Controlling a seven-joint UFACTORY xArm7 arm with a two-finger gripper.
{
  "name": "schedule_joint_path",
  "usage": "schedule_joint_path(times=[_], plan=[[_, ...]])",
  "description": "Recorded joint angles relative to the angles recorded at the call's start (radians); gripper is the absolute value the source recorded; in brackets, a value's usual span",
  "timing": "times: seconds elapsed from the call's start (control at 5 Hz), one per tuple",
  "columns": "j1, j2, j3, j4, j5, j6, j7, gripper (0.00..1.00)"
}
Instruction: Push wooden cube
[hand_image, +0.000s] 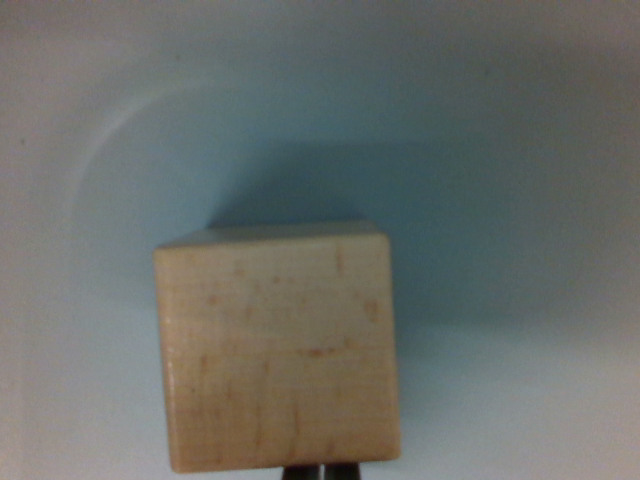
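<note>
A pale wooden cube (278, 350) with faint reddish grain marks fills the lower middle of the wrist view, resting on a light blue-grey surface (480, 150). Its top face is toward the camera and a thin strip of its far side shows along the upper edge. Right below the cube, at the bottom edge of the picture, two dark fingertips (303, 472) of my gripper (322, 472) peek out with only a hairline gap between them, so the gripper looks shut. They sit against or just behind the cube's near edge; contact is hidden.
The cube casts a soft shadow up and to the wrist view's right. A faint curved mark (110, 140) shows on the surface at upper left. Nothing else stands on the surface.
</note>
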Motion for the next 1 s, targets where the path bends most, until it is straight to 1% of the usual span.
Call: schedule_joint_path(times=[0.2, 0.4, 1.0], plan=[[0.0000, 0.000, 0.000, 0.000, 0.0000, 0.000, 0.000, 1.00], [-0.0002, 0.012, -0.001, 0.019, -0.0009, 0.008, -0.002, 1.00], [-0.0003, 0.017, -0.002, 0.028, -0.0014, 0.011, -0.003, 1.00]])
